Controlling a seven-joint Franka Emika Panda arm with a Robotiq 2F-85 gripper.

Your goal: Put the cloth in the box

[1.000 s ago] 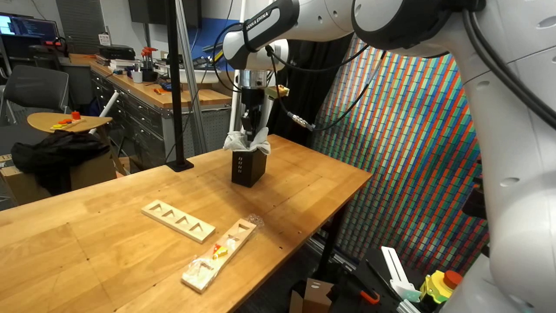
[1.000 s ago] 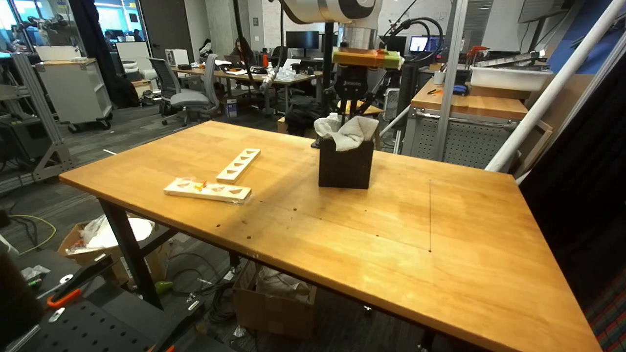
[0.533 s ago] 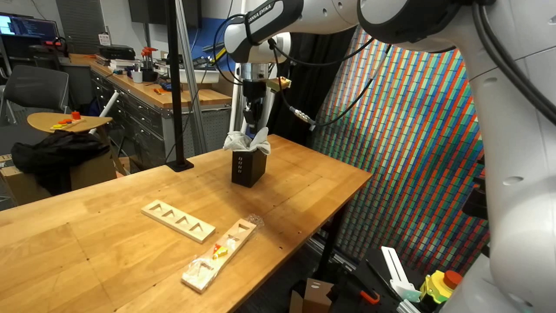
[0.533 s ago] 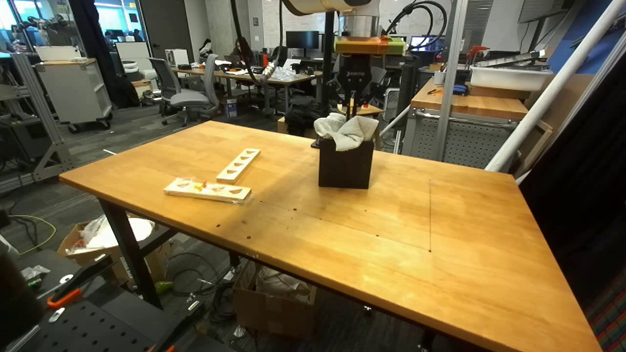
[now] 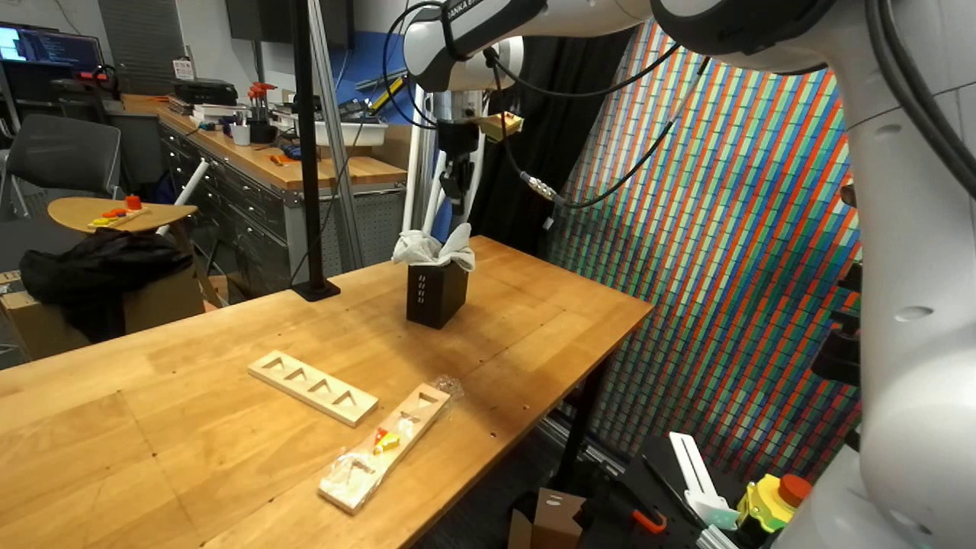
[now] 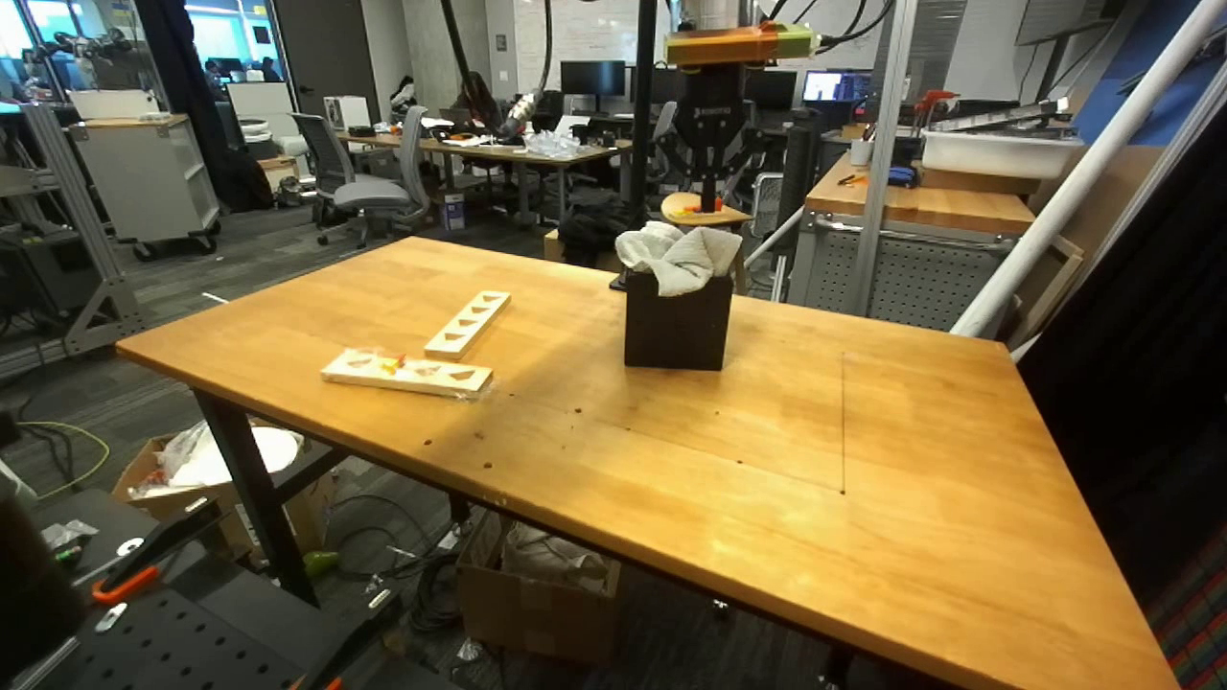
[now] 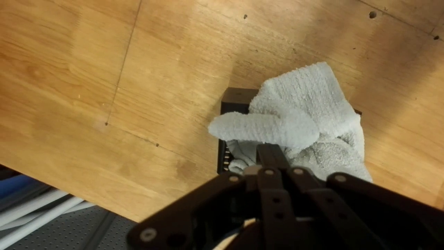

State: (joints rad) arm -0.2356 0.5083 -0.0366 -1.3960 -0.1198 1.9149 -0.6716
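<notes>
Black pincer point(image 6: 708, 199) risen above cloth point(image 6: 682, 259).

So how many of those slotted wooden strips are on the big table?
2. In an exterior view, both lie left of the black box: a bare strip behind, a partly wrapped strip in front. None looks hidden.

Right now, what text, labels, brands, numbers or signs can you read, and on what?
"ANKA E", partly cut off: Franka arm.
Gripper: lettering too blurred to read surely.
Monitor screen, white sign: too small to read.
Black box, white cloth: no lettering seen.
Nothing else legible.
</notes>
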